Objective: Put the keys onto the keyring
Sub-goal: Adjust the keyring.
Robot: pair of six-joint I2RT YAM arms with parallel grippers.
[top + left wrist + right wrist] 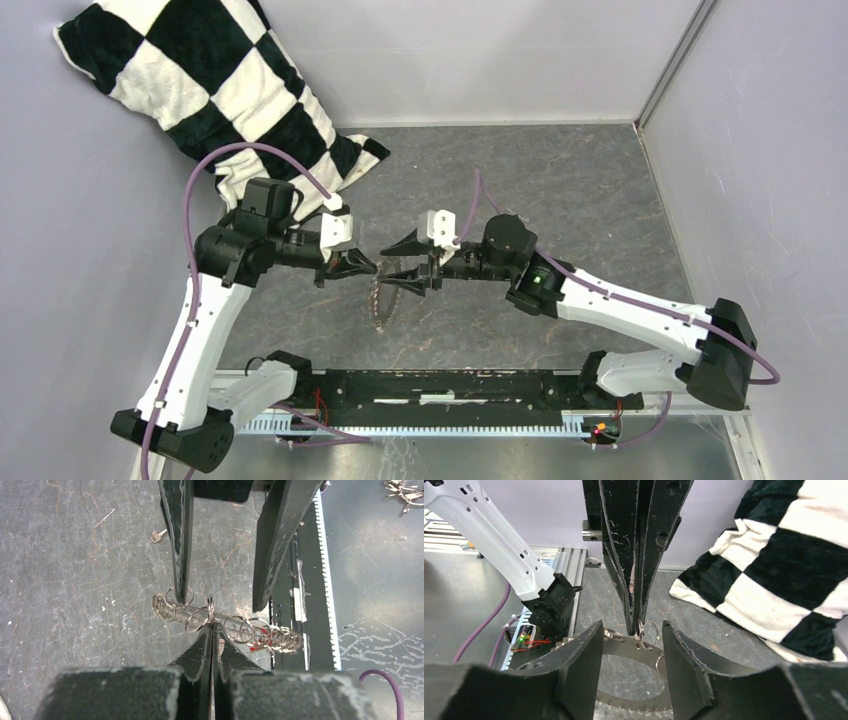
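Grey marbled worktop (580, 200) meets pale walls at 12 and 3 o'clock, and a wide stretch of it shows between the arms and the right wall. A checkered cloth (230, 90) spills over the 10 o'clock corner. At centre the left pincer (368, 264) is clenched on one ring of the keyring (235, 627). The chain trails from that grip toward the black rail (440, 390) at the 6 o'clock edge, its red tag (262, 640) among the rings. The right pincer (392, 264) is released, its fingers spread either side of the left tip. In the left wrist view the key (159, 536) lies flat on the worktop at 11 o'clock, well apart from the rings.
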